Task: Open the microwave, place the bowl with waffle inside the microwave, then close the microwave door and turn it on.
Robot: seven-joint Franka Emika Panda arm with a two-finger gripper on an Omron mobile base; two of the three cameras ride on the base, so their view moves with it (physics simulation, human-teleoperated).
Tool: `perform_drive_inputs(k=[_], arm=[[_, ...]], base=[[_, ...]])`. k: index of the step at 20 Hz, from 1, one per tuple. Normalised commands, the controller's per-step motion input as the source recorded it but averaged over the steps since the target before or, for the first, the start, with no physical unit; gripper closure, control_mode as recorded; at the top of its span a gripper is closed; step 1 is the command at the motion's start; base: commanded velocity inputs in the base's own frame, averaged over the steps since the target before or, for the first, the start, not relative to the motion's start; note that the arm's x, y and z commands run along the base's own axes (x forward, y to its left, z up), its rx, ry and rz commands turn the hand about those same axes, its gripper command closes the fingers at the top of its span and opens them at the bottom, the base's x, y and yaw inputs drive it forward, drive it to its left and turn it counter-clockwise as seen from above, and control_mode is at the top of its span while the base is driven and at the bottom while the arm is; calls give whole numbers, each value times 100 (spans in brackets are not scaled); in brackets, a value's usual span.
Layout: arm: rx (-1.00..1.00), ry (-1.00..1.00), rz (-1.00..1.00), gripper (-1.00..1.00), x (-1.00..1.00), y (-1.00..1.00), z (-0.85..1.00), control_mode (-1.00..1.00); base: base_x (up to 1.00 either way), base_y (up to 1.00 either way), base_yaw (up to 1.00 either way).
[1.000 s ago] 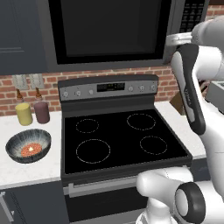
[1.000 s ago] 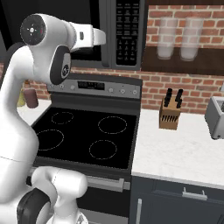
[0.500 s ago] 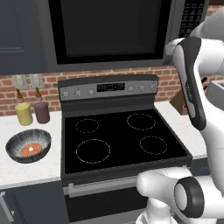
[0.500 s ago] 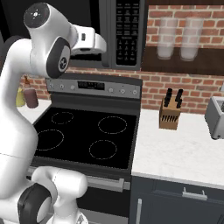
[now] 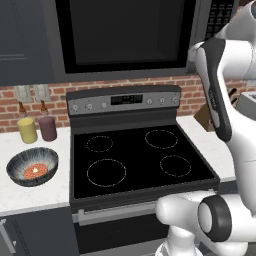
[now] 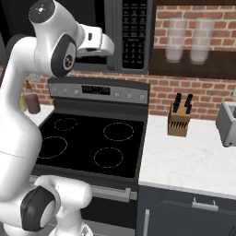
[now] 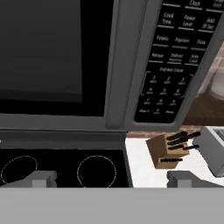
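The microwave (image 5: 125, 37) hangs above the stove, and the microwave door (image 7: 48, 57) is closed. Its long bar handle (image 7: 127, 65) runs beside the black keypad (image 7: 175, 65). My gripper (image 7: 113, 180) is open and holds nothing; it faces the handle and keypad from a short way off. My white hand (image 6: 97, 40) is raised in front of the microwave's right side. The streaked bowl (image 5: 32, 167) sits on the counter left of the stove, with the orange-red waffle (image 5: 35, 171) inside it.
The black stove (image 5: 135, 160) lies below the microwave. A yellow jar (image 5: 27, 130) and a maroon jar (image 5: 48, 128) stand behind the bowl. On the right counter are a knife block (image 6: 179, 120) and a toaster (image 6: 227, 123). Glass jars (image 6: 175, 41) sit on a shelf.
The arm's upper joints have risen a little, and the hand has edged slightly lower toward the microwave's right side. The jaws have stayed open; bowl and door are unmoved.
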Motion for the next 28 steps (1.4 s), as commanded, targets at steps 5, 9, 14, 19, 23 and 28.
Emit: perform_drive_inputs(k=[5,9,14,19,23,28], arm=[[5,0,-1,-100,62,-5,-7,-100],[9,0,-1,-100,59,-2,0,-100],[9,0,0,-100,50,-8,0,-100],[5,0,0,-100,30,-14,-4,-100],[0,0,0,-100,11,-8,-9,-100],[0,0,0,-100,21,-2,-22,-100]], base=[[0,0,0],[0,0,0],[0,0,0],[0,0,0],[0,0,0],[0,0,0]])
